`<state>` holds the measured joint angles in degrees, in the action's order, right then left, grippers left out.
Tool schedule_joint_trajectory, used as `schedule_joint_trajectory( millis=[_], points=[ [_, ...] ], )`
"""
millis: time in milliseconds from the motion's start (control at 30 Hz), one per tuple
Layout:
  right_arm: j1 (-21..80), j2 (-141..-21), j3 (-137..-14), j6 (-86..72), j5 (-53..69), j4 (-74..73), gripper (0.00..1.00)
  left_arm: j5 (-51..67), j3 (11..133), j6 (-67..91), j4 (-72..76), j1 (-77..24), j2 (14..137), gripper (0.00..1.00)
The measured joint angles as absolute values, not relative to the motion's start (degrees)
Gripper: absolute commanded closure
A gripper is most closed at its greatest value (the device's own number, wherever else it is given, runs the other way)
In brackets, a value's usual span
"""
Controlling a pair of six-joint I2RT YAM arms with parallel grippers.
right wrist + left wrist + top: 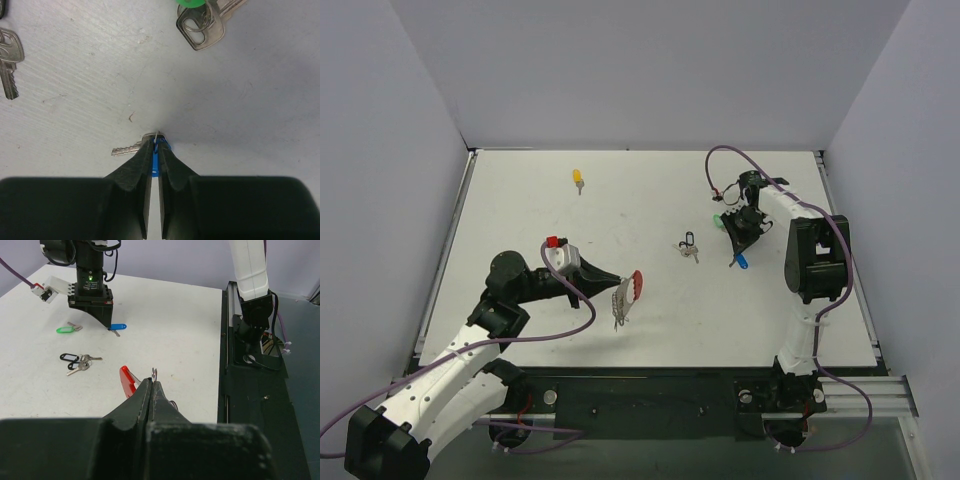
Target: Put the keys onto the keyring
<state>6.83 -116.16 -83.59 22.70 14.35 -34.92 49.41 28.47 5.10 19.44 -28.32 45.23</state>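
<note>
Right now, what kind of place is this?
Probably a robot lab test bench: a white table boxed by plain walls, left arm and right arm bolted at its edge, keys laid out.

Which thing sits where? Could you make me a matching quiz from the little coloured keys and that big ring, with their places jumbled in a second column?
1. yellow-headed silver key
2. blue-headed silver key
3. black-headed silver key
4. silver metal keyring with a red arc

A. pinched in the left gripper
B. lying alone towards the far left of the white table
C. lying near the table's middle
D. gripped by the right gripper

Pairs: 1-B, 2-D, 3-C, 4-A
</note>
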Motion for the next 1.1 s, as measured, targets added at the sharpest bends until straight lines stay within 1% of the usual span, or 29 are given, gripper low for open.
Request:
schedule_joint_trajectory(
  millis=[100,433,667,867,1000,1100],
  points=[
    [6.8,-116.2,-83.6,22.7,14.3,-34.9,1.0,49.5,28.5,5.1,19.4,-28.3,45.2,1.0],
    [6.8,-116.2,-83.6,22.9,14.6,-35.0,1.0,49.8,28.5,5.1,19.5,-28.3,45.4,1.0],
    [6.1,-114.4,-83.5,28.1,21.3,-37.3,1.0,50.1,28.5,5.3,20.0,-28.3,45.6,1.0],
    [6.0,-103.1,-79.8,37.6,31.1,-40.4,1.0,50.8,28.2,6.7,22.8,-27.8,45.7,1.0],
    [6.5,-93.4,-77.7,47.1,38.4,-44.6,1.0,51.2,27.3,9.6,27.7,-27.6,46.2,1.0],
    [8.2,-87.4,-77.2,57.3,43.0,-50.4,1.0,51.5,27.1,12.8,32.3,-27.6,47.3,1.0]
  ],
)
